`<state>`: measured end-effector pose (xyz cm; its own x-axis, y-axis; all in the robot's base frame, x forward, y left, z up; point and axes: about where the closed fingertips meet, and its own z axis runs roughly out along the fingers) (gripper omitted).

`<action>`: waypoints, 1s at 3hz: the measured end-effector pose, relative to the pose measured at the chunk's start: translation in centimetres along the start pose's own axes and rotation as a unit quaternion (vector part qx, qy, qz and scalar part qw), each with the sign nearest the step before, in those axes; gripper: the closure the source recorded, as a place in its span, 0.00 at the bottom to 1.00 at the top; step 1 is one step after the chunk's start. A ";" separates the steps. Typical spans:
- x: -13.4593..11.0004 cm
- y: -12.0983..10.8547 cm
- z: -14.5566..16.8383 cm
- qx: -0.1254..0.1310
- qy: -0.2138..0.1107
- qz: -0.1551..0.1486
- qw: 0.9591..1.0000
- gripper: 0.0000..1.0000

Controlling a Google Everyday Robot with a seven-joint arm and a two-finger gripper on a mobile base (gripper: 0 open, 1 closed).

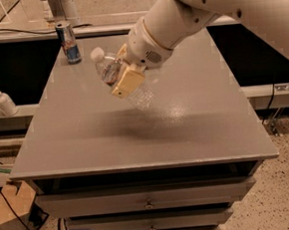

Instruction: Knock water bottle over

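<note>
The water bottle [115, 73] is clear ribbed plastic with a white cap. It is tilted, cap up to the left and base down to the right, held off the grey tabletop [86, 136]. My gripper [125, 79] is shut on the water bottle around its middle, with a tan finger pad [127, 82] across the front. The white arm reaches in from the upper right. The bottle's label is hidden behind the fingers.
A blue-and-silver drink can [69, 42] stands upright at the table's far left corner. A small white pump dispenser bottle [2, 100] stands on a lower shelf to the left. Drawers sit under the table's front edge.
</note>
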<state>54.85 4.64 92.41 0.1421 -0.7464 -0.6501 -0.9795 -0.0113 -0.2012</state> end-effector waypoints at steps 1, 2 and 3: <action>0.3 0.5 1.8 -0.006 0.102 -0.040 0.994 0.59; 2.2 0.5 3.4 -0.010 0.194 -0.074 0.978 0.36; 4.7 -0.4 3.8 -0.002 0.273 -0.101 0.957 0.12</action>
<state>56.42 3.70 86.65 0.2344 -0.9650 -0.1178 -0.9403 -0.1943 -0.2793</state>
